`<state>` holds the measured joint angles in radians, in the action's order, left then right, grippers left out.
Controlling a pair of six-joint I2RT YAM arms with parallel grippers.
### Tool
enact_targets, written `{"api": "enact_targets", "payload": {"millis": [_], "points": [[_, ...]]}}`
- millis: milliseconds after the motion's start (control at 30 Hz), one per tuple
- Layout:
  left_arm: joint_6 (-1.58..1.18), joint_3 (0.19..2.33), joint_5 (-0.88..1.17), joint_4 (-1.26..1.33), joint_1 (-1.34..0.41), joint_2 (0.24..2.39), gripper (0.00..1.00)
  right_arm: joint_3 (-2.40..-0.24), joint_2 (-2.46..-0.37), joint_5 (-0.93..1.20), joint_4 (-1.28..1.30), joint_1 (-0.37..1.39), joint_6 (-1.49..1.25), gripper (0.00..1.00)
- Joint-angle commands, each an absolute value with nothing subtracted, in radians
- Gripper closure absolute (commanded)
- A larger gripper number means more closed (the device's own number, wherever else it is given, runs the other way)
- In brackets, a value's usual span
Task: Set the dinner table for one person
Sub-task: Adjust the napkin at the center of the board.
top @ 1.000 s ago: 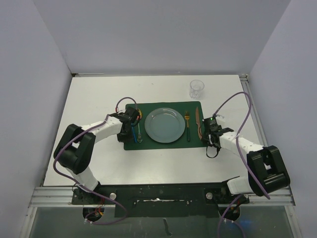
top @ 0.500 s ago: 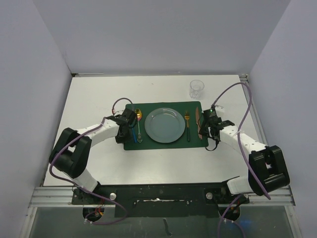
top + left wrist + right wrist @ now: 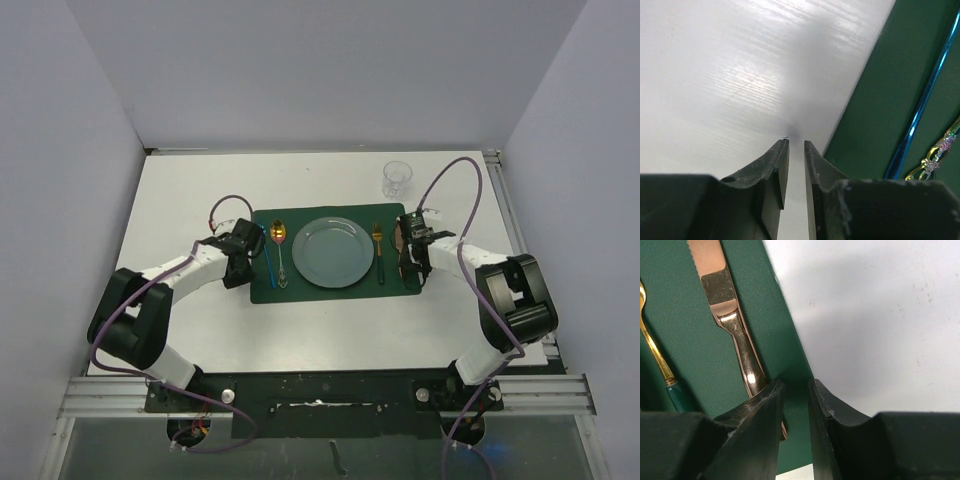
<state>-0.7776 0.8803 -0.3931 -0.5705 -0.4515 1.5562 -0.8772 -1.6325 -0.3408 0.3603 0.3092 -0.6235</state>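
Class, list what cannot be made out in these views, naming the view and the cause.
Right wrist view: the handle end of the knife is hidden behind the right gripper.
Right wrist view: the fork is cut off by the left edge, tines unseen.
Left wrist view: the blue handle runs off the top edge and behind the left gripper.
Top view: the glass is too small to show any contents.

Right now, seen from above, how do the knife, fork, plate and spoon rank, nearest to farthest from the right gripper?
1. knife, beside the right gripper
2. fork, just left of it
3. plate, mid-placemat
4. spoon, far left
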Motion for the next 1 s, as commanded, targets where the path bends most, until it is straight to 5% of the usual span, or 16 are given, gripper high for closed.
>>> {"api": "enact_targets", "payload": {"millis": [0, 967], "points": [[-0.801, 0.868, -0.419, -0.496, -0.43, 1.546, 0.82, -0.898, -1.665, -0.371, 0.312, 0.295, -0.609, 0.73], [-0.798, 0.9, -0.408, -0.4, -0.388, 1.673, 0.83, -0.961, -1.666, -0.351, 0.312, 0.178, -0.534, 0.72]]}}
